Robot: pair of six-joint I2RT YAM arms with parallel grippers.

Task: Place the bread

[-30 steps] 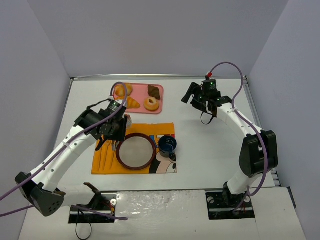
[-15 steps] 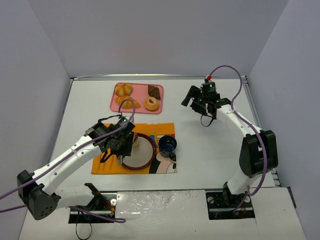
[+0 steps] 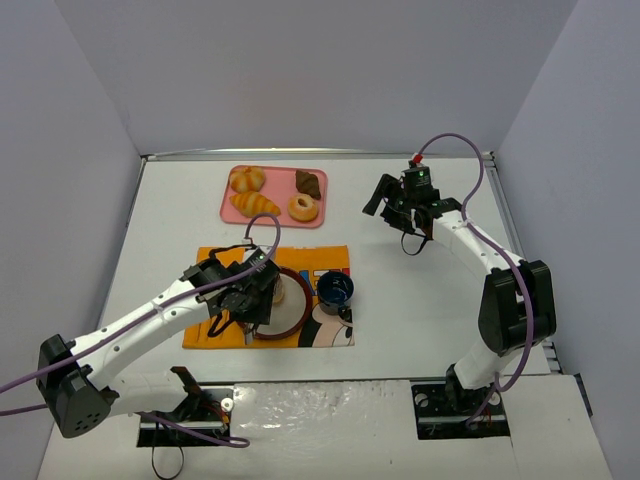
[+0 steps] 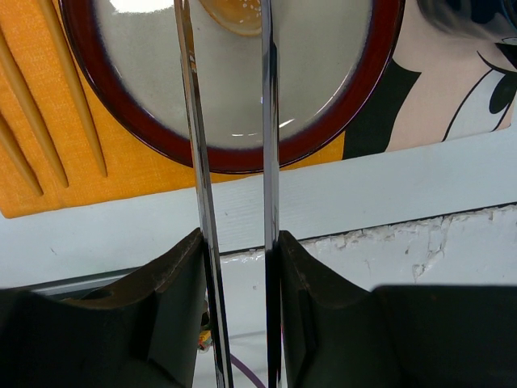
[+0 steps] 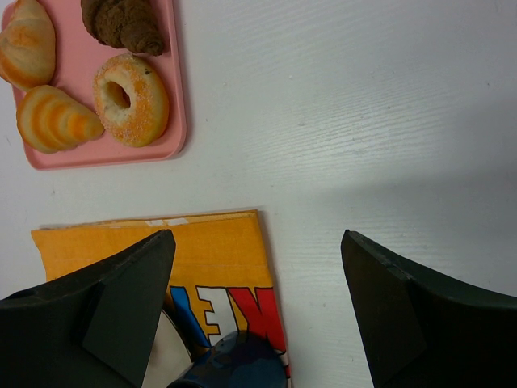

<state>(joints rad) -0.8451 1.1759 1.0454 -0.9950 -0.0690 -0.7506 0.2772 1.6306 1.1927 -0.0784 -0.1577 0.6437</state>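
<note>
The bread (image 4: 236, 14), a small golden bun, sits pinched between the tips of a pair of metal tongs (image 4: 267, 145) over the inside of the red-rimmed plate (image 4: 355, 121). My left gripper (image 4: 240, 242) is shut on the tongs' two blades. From above, the bread (image 3: 277, 293) shows over the plate (image 3: 297, 318), with the left gripper (image 3: 245, 290) at the plate's left edge. Whether the bread touches the plate I cannot tell. My right gripper (image 5: 254, 242) is open and holds nothing; it hovers at the back right (image 3: 405, 215).
A pink tray (image 3: 274, 197) at the back holds a croissant (image 5: 56, 120), a doughnut (image 5: 132, 99), a brown pastry (image 5: 121, 23) and another bun (image 5: 28, 44). The plate and a blue cup (image 3: 335, 289) stand on an orange placemat (image 3: 215, 322).
My left arm has swung from the pink tray toward me to the plate, carrying the bread in the tongs. The right arm has hardly moved.
</note>
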